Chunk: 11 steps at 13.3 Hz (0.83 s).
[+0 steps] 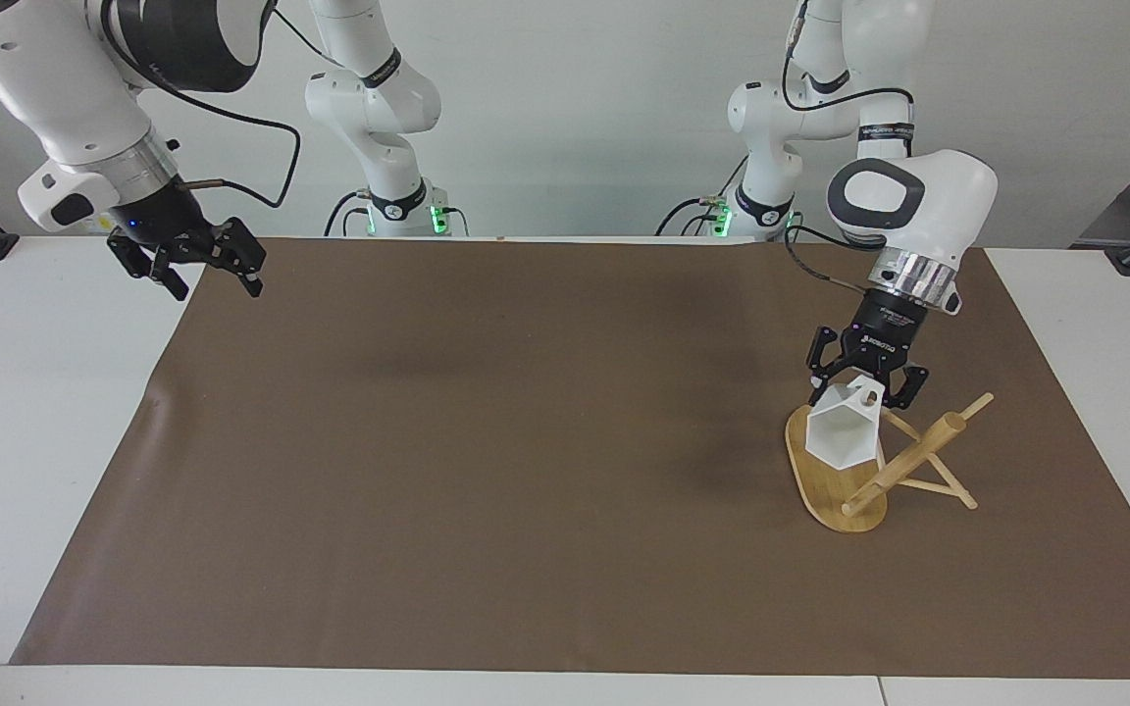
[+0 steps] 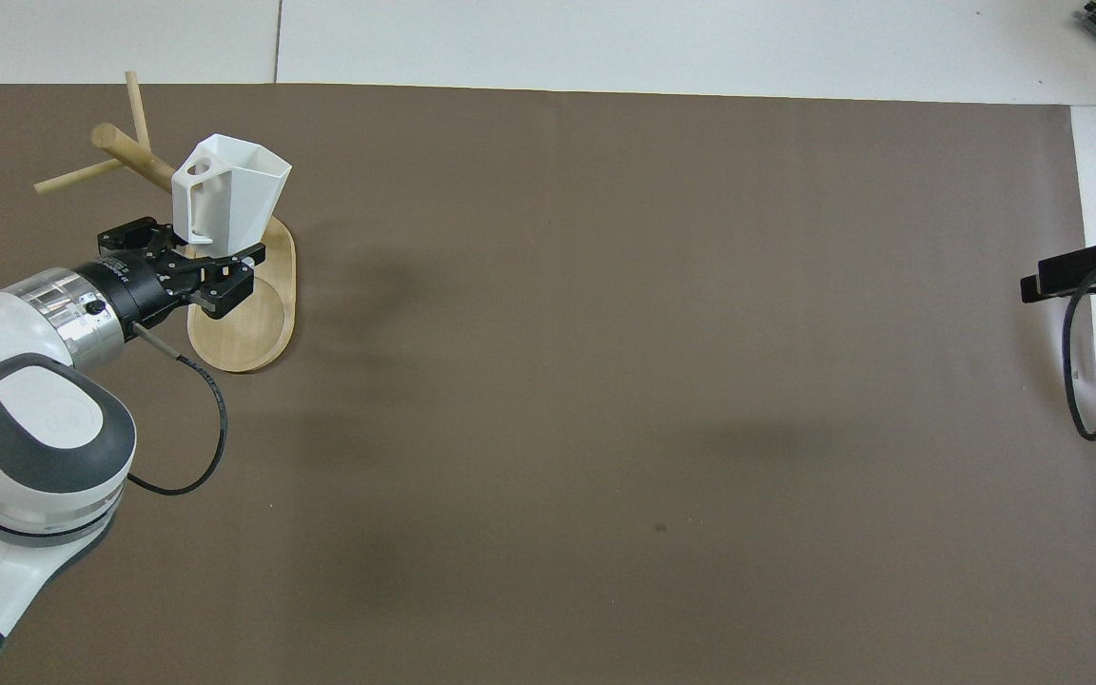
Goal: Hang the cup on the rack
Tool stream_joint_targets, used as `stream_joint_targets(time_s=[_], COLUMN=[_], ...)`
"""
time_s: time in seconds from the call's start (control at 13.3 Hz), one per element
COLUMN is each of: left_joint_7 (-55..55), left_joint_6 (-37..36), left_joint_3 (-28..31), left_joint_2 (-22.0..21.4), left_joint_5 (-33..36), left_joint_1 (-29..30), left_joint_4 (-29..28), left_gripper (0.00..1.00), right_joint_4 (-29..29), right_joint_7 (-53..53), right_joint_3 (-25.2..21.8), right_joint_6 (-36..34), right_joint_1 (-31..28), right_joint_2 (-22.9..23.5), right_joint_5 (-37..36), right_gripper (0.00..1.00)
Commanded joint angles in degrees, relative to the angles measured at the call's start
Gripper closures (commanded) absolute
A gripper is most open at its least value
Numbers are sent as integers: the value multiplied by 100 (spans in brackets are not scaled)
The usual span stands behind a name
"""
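Low at the frame's right, the left pincer (image 1: 864,389) pinches the cup (image 1: 845,431) by its body over the rack (image 1: 835,495); the right pincer (image 1: 200,270) hangs spread at upper left.

One cup (image 1: 845,432), one rack (image 1: 903,466), one brown mat (image 1: 526,441), two claws.

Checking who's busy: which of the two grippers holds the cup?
The left gripper, over the rack, grips the cup by its body; the right gripper hangs empty.
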Motion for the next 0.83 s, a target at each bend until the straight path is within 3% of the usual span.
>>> stream_joint_targets(time_s=[0.0,0.38,0.75], left_joint_7=[-184,-184,-245], left_joint_6=[146,260,260], left_joint_3=[33,33,33], left_joint_2=[-51,72,72], left_joint_5=[95,95,95], left_joint_1=[-83,-83,-22], left_joint_4=[-90,-64,-81], left_gripper=[100,100,100], right_joint_4=[257,399,381], right_joint_7=[148,228,306], right_joint_3=[116,195,125], right_joint_6=[-347,-647,-428], right_joint_1=[-6,-6,3], right_joint_2=[-2,-10,-28], right_joint_5=[-185,-185,-168], right_gripper=[0,0,0])
